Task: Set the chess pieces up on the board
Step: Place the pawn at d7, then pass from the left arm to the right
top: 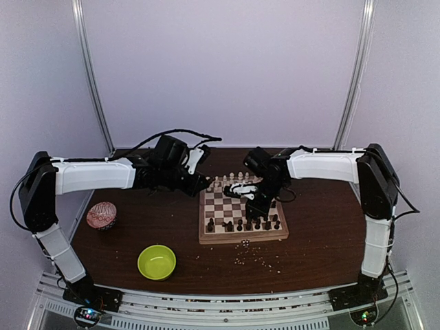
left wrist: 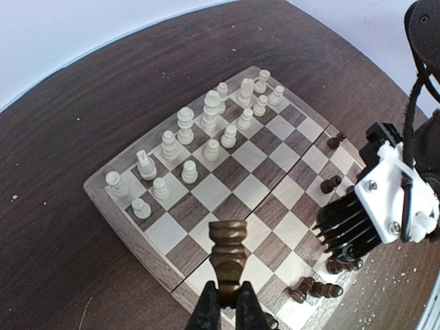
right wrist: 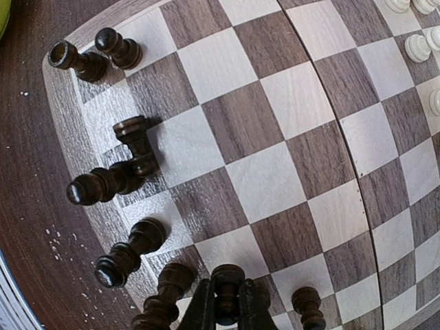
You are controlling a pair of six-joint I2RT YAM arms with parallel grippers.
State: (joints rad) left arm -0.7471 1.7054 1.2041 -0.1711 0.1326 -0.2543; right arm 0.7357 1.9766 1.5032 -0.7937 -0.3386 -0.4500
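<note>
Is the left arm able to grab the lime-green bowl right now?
Probably not yet: the left gripper is shut on a dark brown wooden chess piece. The lime-green round bowl sits unblocked on that arm's side.

The board (left wrist: 218,192) lies flat, with dark-brown and cream checks inside a light tan rim. The pale pieces (left wrist: 212,110) stand upright in two rows along its far side. The dark pieces (right wrist: 134,148) crowd the near side without order, and a few seem to lean or lie. One dark piece (left wrist: 227,251) is pinched upright in the left gripper (left wrist: 227,292) over the board, and a second dark piece (right wrist: 227,285) sits between the fingers of the right gripper (right wrist: 227,306)
</note>
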